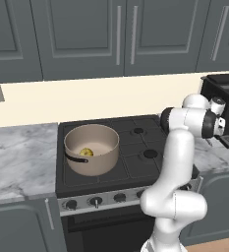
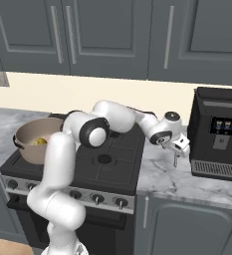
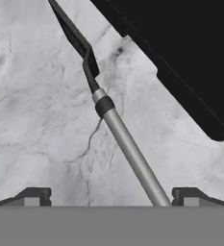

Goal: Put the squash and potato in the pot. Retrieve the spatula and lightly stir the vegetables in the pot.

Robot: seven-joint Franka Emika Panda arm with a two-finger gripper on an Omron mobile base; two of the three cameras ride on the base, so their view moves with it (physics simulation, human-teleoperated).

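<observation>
The beige pot (image 1: 97, 158) stands on the stove's front left burner, and the yellow squash (image 1: 86, 152) lies inside it. The potato is hidden from me. My gripper (image 2: 175, 158) hangs open over the marble counter to the right of the stove, close to the coffee machine. In the hand view the spatula (image 3: 125, 141) lies on the marble. Its grey handle runs down between my fingertips (image 3: 34, 196), nearer the right one, and its dark blade points away to the upper left. The gripper (image 3: 111, 197) holds nothing.
A black coffee machine (image 2: 218, 130) stands right beside the gripper, and its dark body (image 3: 180, 57) sits close to the spatula. The stove (image 1: 135, 147) has knobs along its front. Grey cabinets hang above.
</observation>
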